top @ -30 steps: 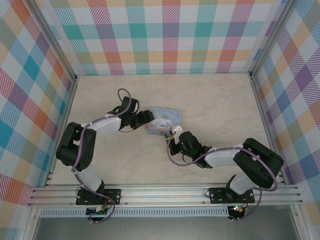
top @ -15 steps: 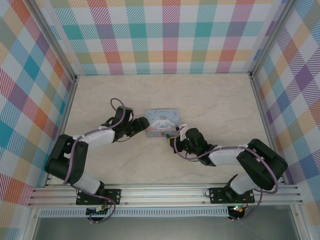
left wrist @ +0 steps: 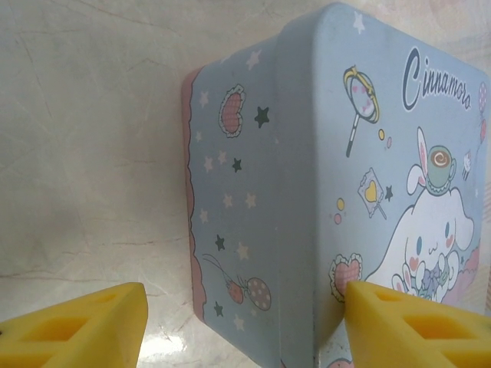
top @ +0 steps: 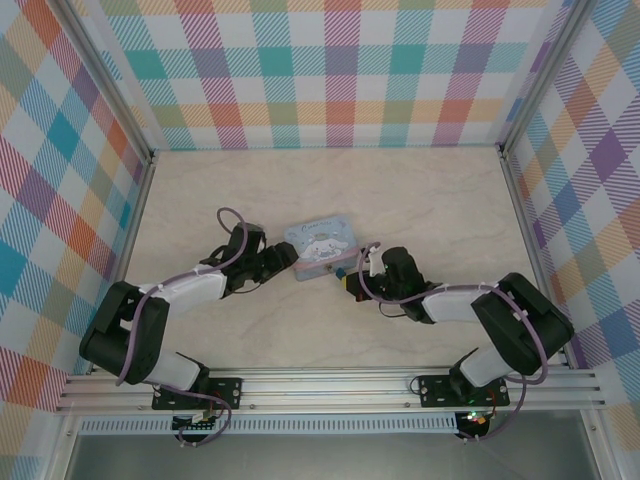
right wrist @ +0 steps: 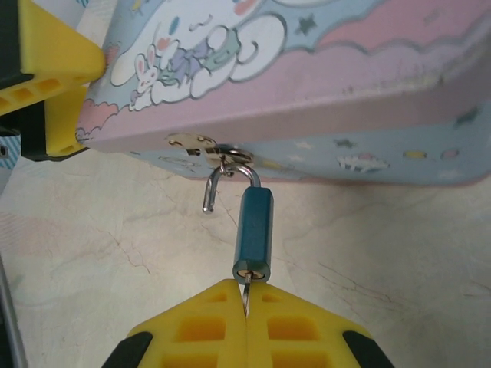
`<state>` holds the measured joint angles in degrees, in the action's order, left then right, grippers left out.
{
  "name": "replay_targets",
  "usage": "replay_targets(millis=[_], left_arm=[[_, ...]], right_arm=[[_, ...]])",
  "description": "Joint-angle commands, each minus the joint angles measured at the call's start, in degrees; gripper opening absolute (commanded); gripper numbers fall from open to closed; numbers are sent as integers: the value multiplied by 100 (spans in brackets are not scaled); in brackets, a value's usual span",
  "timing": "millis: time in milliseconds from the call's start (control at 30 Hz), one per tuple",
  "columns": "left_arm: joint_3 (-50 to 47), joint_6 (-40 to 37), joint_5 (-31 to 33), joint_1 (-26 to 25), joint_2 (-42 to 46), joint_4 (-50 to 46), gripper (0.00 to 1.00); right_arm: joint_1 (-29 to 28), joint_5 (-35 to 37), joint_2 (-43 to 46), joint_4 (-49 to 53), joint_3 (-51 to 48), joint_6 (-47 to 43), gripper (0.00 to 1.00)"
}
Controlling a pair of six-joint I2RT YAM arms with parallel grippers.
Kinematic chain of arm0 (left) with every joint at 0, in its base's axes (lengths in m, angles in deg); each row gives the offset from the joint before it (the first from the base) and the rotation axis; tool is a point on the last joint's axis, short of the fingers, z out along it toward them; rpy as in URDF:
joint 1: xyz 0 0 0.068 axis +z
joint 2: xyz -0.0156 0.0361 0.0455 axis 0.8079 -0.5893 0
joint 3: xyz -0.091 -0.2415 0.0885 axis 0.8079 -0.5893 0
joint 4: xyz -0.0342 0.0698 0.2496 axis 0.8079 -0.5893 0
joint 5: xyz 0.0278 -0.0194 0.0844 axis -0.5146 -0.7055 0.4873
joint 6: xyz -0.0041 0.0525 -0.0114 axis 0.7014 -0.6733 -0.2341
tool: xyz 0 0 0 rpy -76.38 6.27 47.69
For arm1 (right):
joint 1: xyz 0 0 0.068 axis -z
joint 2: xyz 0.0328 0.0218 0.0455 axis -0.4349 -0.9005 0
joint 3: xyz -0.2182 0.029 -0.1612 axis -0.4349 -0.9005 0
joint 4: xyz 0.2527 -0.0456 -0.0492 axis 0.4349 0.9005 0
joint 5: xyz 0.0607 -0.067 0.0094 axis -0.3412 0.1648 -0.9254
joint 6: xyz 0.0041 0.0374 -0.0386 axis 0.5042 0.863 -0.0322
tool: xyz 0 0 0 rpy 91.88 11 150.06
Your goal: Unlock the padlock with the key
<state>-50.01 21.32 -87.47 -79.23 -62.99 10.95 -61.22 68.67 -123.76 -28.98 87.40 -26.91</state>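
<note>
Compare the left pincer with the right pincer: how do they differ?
The left pincer stands open, astride a corner of the pale blue cartoon tin; the right pincer is shut. The left pincer grips nothing; the right pincer pinches the thin silver key set in the base of the small teal padlock. Both have yellow fingers.

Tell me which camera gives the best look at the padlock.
The right wrist view. The padlock hangs from the tin's hasp, its shackle open and the key in its base, pinched by the right tool. The top external view gives it as a tiny teal speck. The left wrist view faces the tin's other end.
</note>
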Motion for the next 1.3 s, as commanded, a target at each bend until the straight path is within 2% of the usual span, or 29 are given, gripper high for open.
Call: replay_targets(millis=[0, 133, 333, 500, 800, 933, 1133, 1267], left_arm=[[-286, 73, 275, -128, -67, -842, 67], [-267, 88, 289, -163, -88, -839, 67], [-224, 122, 301, -222, -57, -850, 67], [-181, 168, 301, -326, -38, -874, 67], [-219, 342, 299, -536, 14, -795, 67], [-241, 413, 331, -646, 2, -740, 67], [-245, 456, 317, -722, -24, -698, 66], [-267, 465, 335, -735, -22, -674, 66]], right_arm=[[250, -251, -315, 498, 29, 297, 1], [340, -470, -418, 447, 76, 277, 6], [388, -403, -150, 513, -66, 44, 28], [428, -324, 160, 717, -132, -381, 42], [427, -1106, 331, -138, -128, -717, 64], [428, -1199, 168, -488, -37, -524, 70], [433, -1369, -340, -778, 305, -15, 73], [433, -1236, -595, -1038, 347, 274, 77]])
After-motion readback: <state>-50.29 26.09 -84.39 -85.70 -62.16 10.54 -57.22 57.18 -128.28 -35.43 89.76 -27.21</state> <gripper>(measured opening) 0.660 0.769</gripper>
